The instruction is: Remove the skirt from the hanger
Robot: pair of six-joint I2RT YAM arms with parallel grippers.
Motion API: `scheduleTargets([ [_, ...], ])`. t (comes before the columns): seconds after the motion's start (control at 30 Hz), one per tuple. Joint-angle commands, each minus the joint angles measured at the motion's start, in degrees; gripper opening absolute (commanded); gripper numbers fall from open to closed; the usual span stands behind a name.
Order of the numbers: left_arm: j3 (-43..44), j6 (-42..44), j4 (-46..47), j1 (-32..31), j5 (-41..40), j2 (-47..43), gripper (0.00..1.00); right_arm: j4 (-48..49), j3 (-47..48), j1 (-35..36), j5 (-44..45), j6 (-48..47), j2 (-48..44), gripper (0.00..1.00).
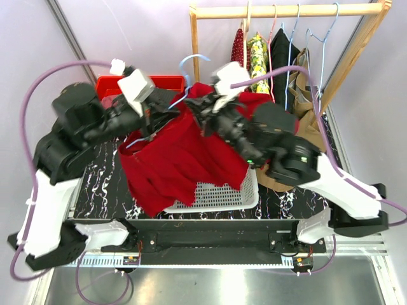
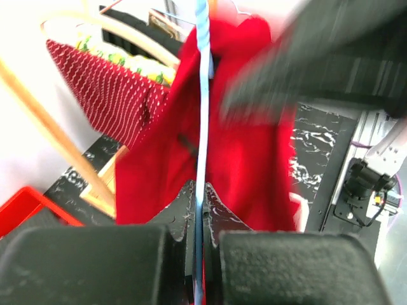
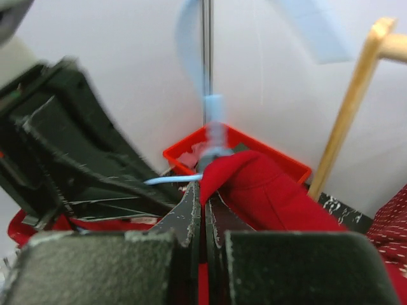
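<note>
The red skirt (image 1: 178, 159) hung in the air above the white basket (image 1: 219, 197), and its lower folds draped over the basket's left rim and part of its mesh floor. The skirt's top was bunched around the light-blue hanger (image 1: 191, 62), whose hook rose above the basket's far side. The left gripper (image 1: 151, 113), up and to the left of the basket, had its claw pressed narrow on the hanger's wire. In the left wrist view that wire ran straight between the fingers. The right gripper (image 1: 206, 114), above the basket's far edge, was clamped tight with a fold of the skirt's red cloth pinched at its fingertips, just beside the hanger's neck. A red tray (image 1: 114, 84) lay beyond the basket to the left. A wooden clothes rack (image 1: 286, 9) with other garments stood beyond it to the right. The basket sat on a black marbled table (image 1: 102, 184).
</note>
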Motion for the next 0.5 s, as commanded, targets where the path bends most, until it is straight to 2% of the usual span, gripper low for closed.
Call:
scheduleTargets([
  [0.0,5.78,-0.97,5.02,-3.23,1.04,5.01,0.0,0.61,4.12,0.23,-7.24,3.83,3.98,0.0],
  [0.2,3.15,0.26,4.94,-4.82,-0.63,3.88,0.0,-1.33,5.55,0.14,-4.72,2.0,4.51,0.0],
  [0.47,5.86,5.18,2.22,-4.56,-7.05,-2.0,0.0,3.77,-2.19,0.23,7.06,-6.78,-5.5,0.0],
])
